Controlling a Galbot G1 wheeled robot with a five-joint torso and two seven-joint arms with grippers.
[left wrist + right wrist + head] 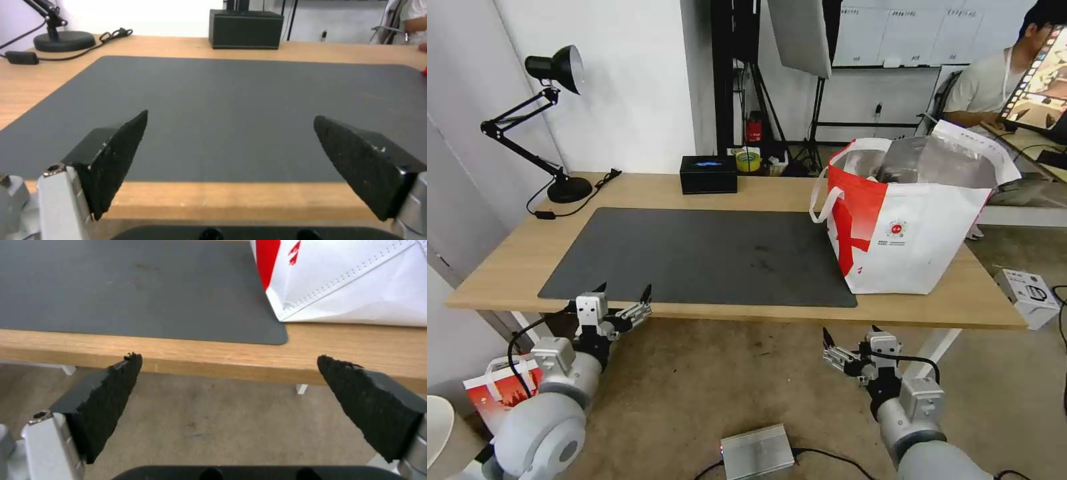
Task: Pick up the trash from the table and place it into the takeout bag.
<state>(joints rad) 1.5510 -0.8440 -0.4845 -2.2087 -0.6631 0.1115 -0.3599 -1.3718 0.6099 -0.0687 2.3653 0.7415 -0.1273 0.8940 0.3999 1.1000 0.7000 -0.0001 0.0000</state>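
Note:
The takeout bag (pixel 920 233), white and red with a silver lining and white strap handles, stands open at the right end of the table (pixel 507 260), partly on the dark grey mat (pixel 707 253). Its lower corner (pixel 356 283) meets the mat's corner (pixel 133 283) in the right wrist view. The trash is out of view; the mat's surface (pixel 249 110) is bare. My left gripper (pixel 625 291) (pixel 229 116) hangs open at the table's front edge, near the mat's left corner. My right gripper (pixel 849 333) (pixel 229 356) is open below the front edge, in front of the bag.
A black tissue box (pixel 708 174) (pixel 245 29) and a black desk lamp (pixel 569 189) stand along the table's far side. On the floor lie a silver box (pixel 757 451), a small white carton (pixel 1029 295) and a red-and-white bag (pixel 504 393).

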